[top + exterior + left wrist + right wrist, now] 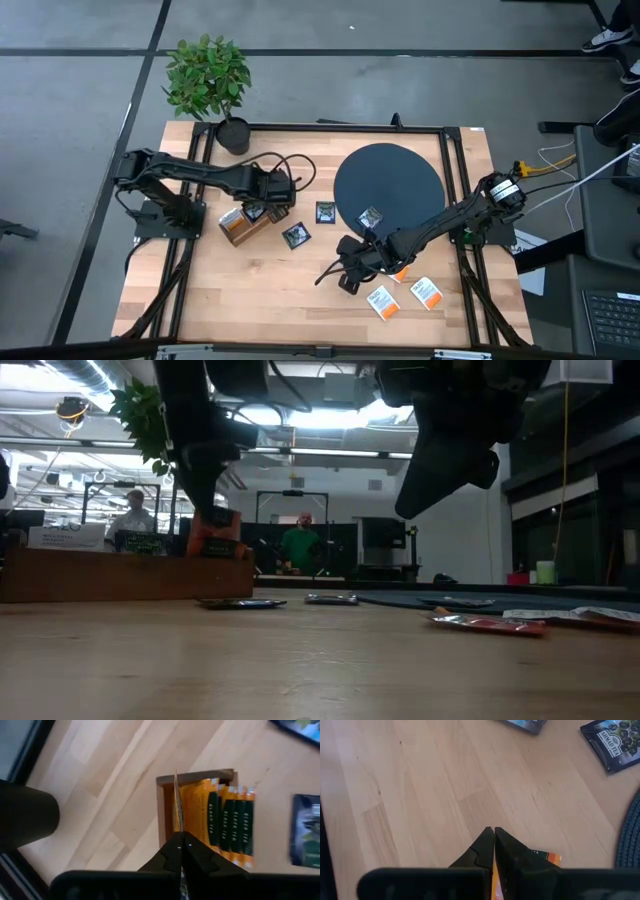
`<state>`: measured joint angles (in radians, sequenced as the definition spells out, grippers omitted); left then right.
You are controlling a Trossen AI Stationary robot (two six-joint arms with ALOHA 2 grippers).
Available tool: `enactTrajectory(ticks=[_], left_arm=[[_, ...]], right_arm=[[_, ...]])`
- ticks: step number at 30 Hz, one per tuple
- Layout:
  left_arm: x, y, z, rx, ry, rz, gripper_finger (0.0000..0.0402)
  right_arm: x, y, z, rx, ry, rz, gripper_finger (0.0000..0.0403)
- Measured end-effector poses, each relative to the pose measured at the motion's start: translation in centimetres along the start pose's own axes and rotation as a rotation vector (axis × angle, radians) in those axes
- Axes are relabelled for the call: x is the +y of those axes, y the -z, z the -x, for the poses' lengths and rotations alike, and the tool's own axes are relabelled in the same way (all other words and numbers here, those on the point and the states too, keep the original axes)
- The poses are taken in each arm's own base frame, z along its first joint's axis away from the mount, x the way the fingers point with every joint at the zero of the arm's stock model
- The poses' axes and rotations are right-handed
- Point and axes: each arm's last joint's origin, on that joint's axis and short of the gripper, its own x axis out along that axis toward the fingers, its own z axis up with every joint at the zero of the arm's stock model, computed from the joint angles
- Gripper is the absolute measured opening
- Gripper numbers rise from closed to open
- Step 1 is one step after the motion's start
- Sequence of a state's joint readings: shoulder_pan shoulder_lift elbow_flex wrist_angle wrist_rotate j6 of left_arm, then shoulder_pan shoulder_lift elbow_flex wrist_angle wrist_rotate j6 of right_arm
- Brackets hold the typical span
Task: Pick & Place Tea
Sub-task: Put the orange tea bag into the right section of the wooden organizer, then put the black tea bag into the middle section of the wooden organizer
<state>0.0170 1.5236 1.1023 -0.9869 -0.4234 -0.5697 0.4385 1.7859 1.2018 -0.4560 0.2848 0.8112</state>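
Both jaws closed: left gripper (179, 851) pinches a sachet (176, 802) edge-on above the box (162, 805)

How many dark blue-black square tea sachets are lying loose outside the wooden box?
3 sachets: two on the bare wooden table between the arms, one on the dark round disc. Others may hide under the left gripper.

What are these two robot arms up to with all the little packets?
They are sorting tea sachets. The left gripper is shut on a thin sachet edge-on above the wooden box, which already holds orange sachets. The right gripper is shut above an orange sachet near the dark round mat. More packets lie loose on the table.
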Motion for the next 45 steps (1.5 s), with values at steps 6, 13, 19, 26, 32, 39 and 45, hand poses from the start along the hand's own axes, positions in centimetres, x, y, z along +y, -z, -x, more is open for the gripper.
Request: enactTrajectory(ticks=[6, 13, 19, 26, 32, 39, 45], left_arm=[[-0.2, 0.0, -0.4, 0.009, -0.018, -0.025, 0.0002], [-0.2, 0.0, -0.4, 0.022, -0.003, -0.019, 0.0002], [-0.3, 0.1, -0.4, 0.035, 0.018, -0.012, 0.0004], [-0.2, 0.0, -0.4, 0.025, 0.001, 0.010, 0.0044], [-0.3, 0.1, -0.4, 0.029, 0.008, 0.032, 0.0075], [0.0, 0.1, 0.6, -0.001, 0.044, 0.102, 0.0088], [1.2, 0.5, 4.2, -0.136, 0.167, 0.214, 0.0088]], right_arm=[[-0.1, 0.0, 0.0, 0.007, 0.010, -0.020, 0.0019], [-0.3, -0.2, -0.1, 0.005, 0.013, -0.026, 0.0019], [-0.4, -0.2, -0.1, 0.004, 0.014, -0.028, 0.0019], [-0.4, -0.3, -0.1, 0.005, 0.016, -0.027, 0.0019], [-0.4, -0.2, -0.1, 0.008, 0.018, -0.025, 0.0019], [-0.4, -0.2, -0.1, 0.008, 0.019, -0.025, 0.0019], [-0.4, -0.2, -0.1, 0.010, 0.018, -0.028, 0.0019]])
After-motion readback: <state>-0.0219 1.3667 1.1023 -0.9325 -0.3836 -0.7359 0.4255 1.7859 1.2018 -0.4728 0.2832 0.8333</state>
